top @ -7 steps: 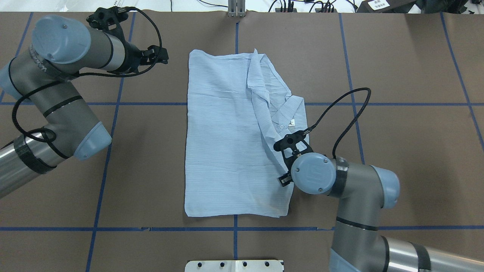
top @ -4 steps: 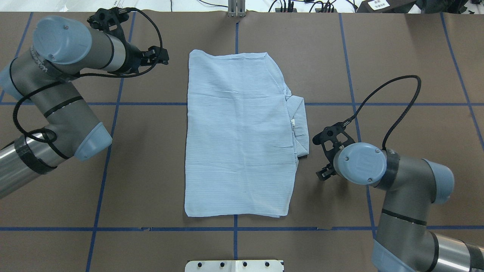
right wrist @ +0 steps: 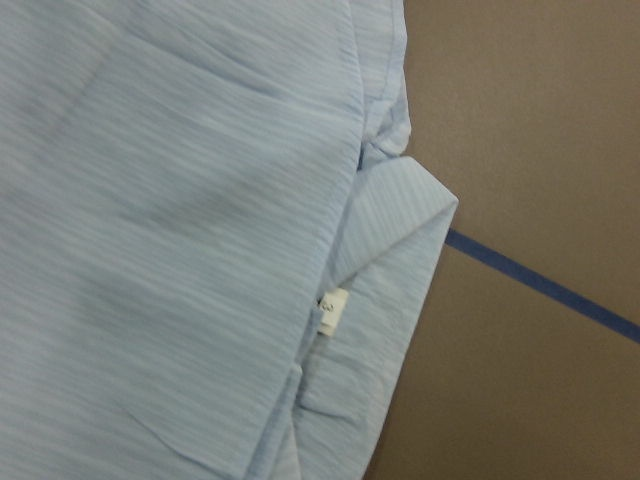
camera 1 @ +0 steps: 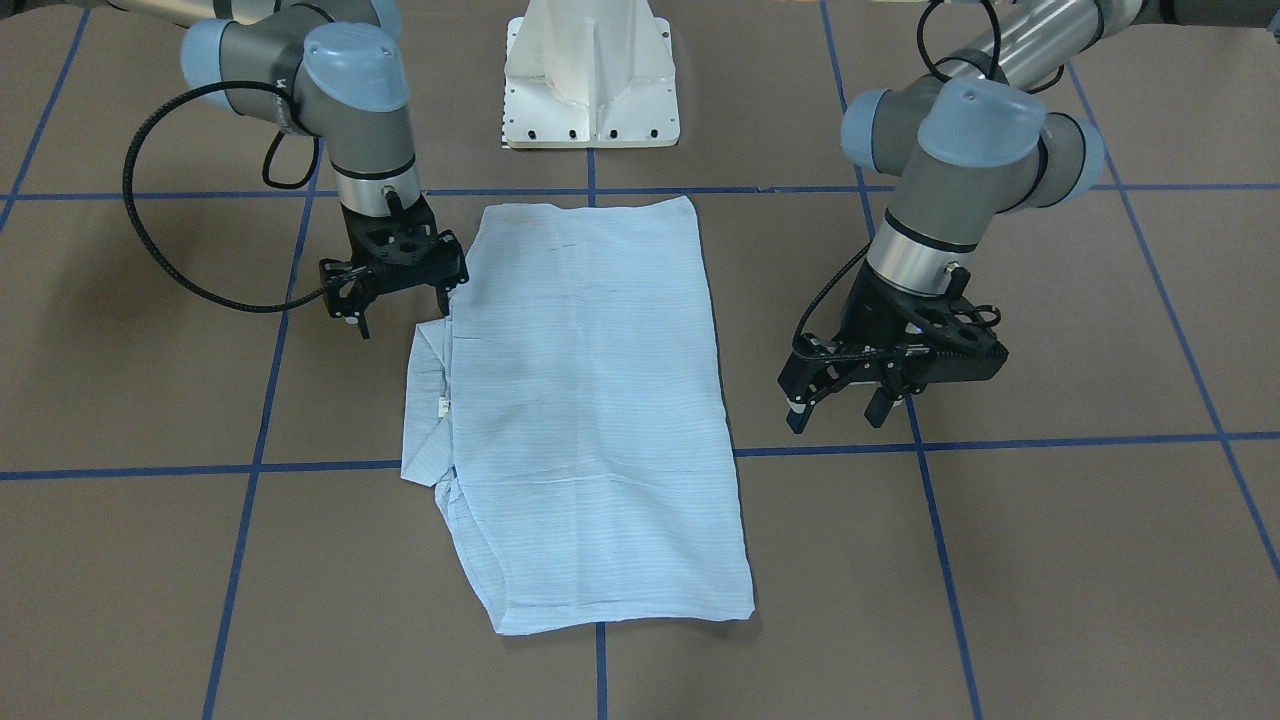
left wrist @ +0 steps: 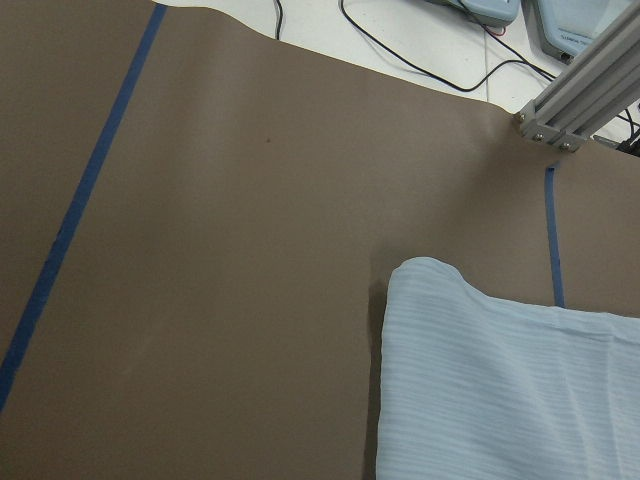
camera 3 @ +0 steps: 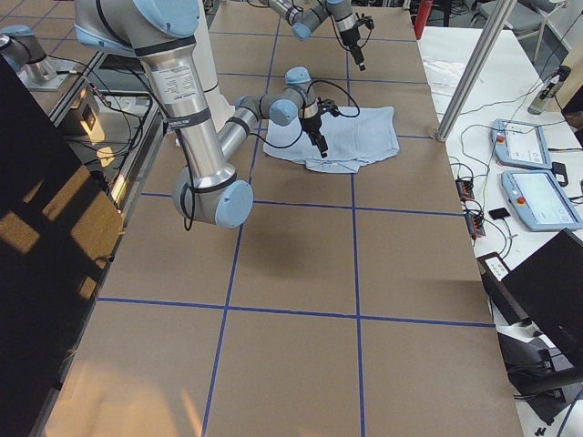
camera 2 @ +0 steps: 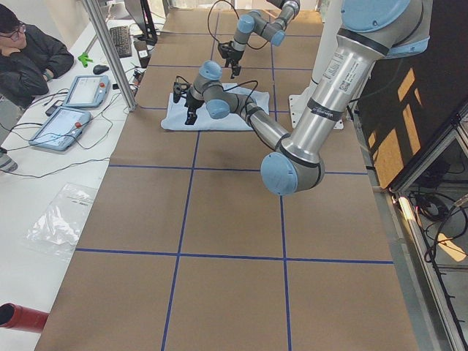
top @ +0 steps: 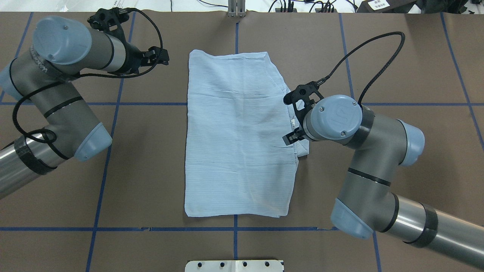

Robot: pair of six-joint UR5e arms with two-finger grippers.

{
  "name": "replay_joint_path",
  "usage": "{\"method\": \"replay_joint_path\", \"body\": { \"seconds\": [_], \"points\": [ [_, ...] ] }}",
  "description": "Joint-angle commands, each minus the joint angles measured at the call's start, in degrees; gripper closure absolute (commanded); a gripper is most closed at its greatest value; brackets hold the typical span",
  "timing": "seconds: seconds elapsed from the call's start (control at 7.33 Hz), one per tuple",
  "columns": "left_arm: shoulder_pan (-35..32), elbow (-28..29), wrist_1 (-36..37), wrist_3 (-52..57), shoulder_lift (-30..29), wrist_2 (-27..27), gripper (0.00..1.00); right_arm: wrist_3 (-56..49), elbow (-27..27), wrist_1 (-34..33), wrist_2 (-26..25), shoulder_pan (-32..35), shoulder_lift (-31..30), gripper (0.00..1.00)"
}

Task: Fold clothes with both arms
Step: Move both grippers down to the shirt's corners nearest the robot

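Your shirt (top: 238, 143) lies flat in the middle of the counter (top: 423, 68), folded into a long rectangle. Its collar (camera 1: 422, 440) pokes out from under the fold along the long edge on the robot's right. The small white label (right wrist: 333, 310) sits right at that edge.

The right pincer (camera 1: 398, 312) hangs just beside the collar edge, toward the robot's end of the shirt. Its fingers stand wide apart and grip nothing. Its fingertips are held above the cloth and do not touch it.

The left pincer (camera 1: 838, 410) is off the shirt on the other long side, over bare counter close to a blue tape line (camera 1: 1050, 441). Its fingers point down, spread wide and empty. Its wrist camera looks down on one corner (left wrist: 420, 275) of the shirt.
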Motion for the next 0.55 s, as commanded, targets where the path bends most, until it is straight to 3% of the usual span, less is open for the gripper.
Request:
{"method": "replay_joint_path", "body": {
  "seconds": [0.0,0.14,0.41],
  "points": [
    [1.76,-1.51,1.47,-2.57,0.62,-5.59,0.00,6.64,0.36,-0.14,7.39,0.81,1.64,0.00],
    [4.12,-2.31,1.39,-9.55,1.23,-8.25,0.00,9.66,2.98,-0.05,8.74,0.90,0.77,0.00],
    [13.68,-7.38,1.48,-21.51,4.73,-4.53,0.00,19.82,7.21,0.12,9.63,-0.06,-1.69,0.00]
  ]
}}
